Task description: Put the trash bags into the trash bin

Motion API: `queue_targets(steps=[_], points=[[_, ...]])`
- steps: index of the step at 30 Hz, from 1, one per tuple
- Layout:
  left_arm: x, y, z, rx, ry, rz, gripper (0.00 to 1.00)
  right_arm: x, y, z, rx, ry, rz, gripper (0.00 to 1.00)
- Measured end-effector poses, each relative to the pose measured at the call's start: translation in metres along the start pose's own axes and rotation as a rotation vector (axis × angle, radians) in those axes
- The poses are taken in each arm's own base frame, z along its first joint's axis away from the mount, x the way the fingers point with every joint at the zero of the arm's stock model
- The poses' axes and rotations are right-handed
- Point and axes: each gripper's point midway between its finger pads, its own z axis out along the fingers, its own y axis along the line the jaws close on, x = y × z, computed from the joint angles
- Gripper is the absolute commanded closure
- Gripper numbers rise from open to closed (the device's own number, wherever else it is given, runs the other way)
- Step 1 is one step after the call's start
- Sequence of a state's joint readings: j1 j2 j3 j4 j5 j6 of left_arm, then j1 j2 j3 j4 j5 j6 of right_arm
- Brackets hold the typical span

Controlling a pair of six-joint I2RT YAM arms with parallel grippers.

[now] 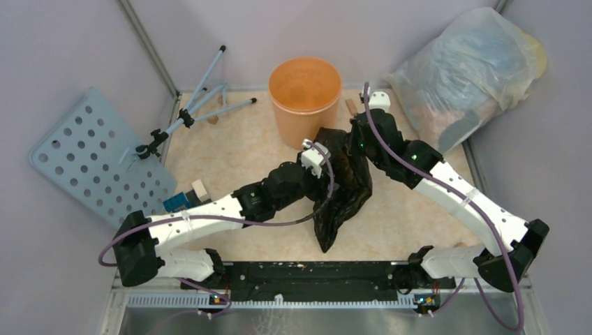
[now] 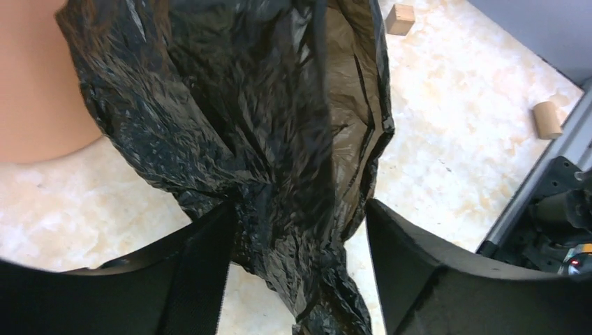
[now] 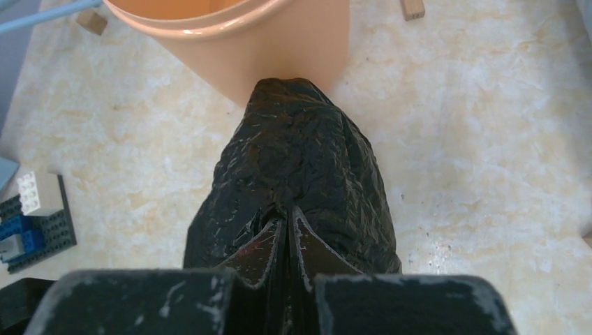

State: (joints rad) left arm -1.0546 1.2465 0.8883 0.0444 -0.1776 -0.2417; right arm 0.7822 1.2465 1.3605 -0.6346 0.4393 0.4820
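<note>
Two claws meet on one black trash bag (image 1: pixel 345 185) hanging over mid-table. From above, both sets of fingertips are hidden under wrists and film. The wrist views show more: the left gripper (image 2: pixel 298 206) stands wide, with crinkled plastic filling the gap, though I cannot tell whether it presses. The right gripper (image 3: pixel 286 218) is pinched tight on a fold at the bag's upper end. The bag's tail droops toward the near rail, its underside unseen. Bare marbled table (image 1: pixel 419 209) lies open to its right. Just beyond the bag's top stands the orange bucket (image 1: pixel 305 91), mouth up. Farther right, a translucent stuffed bag (image 1: pixel 468 70) fills the corner.
</note>
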Motion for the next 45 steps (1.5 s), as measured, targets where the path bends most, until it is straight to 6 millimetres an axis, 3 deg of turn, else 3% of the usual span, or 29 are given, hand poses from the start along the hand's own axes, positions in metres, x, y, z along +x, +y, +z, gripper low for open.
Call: queue_targets(steps=[3,4,5,6,7,9,15,19,25,29,32,36,42,45], points=[[-0.005,0.006,0.004,-0.018,-0.007,0.003,0.79,0.009,-0.005,0.001,0.013,0.013,-0.009,0.99],[-0.007,0.008,0.005,-0.026,-0.011,-0.003,0.93,0.012,-0.007,0.002,0.016,0.014,-0.013,0.93],[-0.010,0.011,0.006,-0.034,-0.016,-0.008,1.00,0.013,-0.008,0.001,0.018,0.013,-0.016,0.86],[-0.012,0.017,0.006,-0.045,-0.019,-0.009,1.00,0.015,-0.011,0.000,0.021,0.011,-0.021,0.72],[-0.014,0.023,0.007,-0.057,-0.022,-0.019,1.00,0.016,-0.013,0.000,0.023,0.009,-0.025,0.50],[-0.017,0.039,0.008,-0.081,-0.024,-0.035,1.00,0.018,-0.017,-0.002,0.024,-0.002,-0.046,0.37],[-0.034,0.078,-0.003,-0.116,-0.055,-0.093,1.00,0.040,-0.033,0.000,0.022,-0.019,-0.148,0.24],[-0.051,0.073,-0.016,-0.071,-0.100,-0.091,1.00,0.067,-0.043,0.011,0.022,-0.003,-0.217,0.23],[-0.056,0.065,-0.022,-0.022,-0.109,-0.066,1.00,0.104,-0.058,0.027,0.037,0.022,-0.282,0.28],[-0.052,0.072,-0.023,-0.040,-0.095,-0.051,1.00,0.101,-0.061,0.026,0.047,-0.014,-0.274,0.31],[-0.048,0.078,-0.023,-0.057,-0.082,-0.048,1.00,0.093,-0.064,0.022,0.061,-0.054,-0.264,0.52],[-0.046,0.087,-0.024,-0.083,-0.075,-0.039,1.00,0.089,-0.066,0.020,0.065,-0.077,-0.252,1.00],[-0.043,0.104,-0.026,-0.148,-0.062,-0.029,0.97,0.081,-0.064,0.008,0.042,-0.091,-0.223,1.00],[-0.042,0.114,-0.026,-0.181,-0.052,-0.032,0.95,0.067,-0.058,-0.004,0.017,-0.098,-0.198,1.00]])
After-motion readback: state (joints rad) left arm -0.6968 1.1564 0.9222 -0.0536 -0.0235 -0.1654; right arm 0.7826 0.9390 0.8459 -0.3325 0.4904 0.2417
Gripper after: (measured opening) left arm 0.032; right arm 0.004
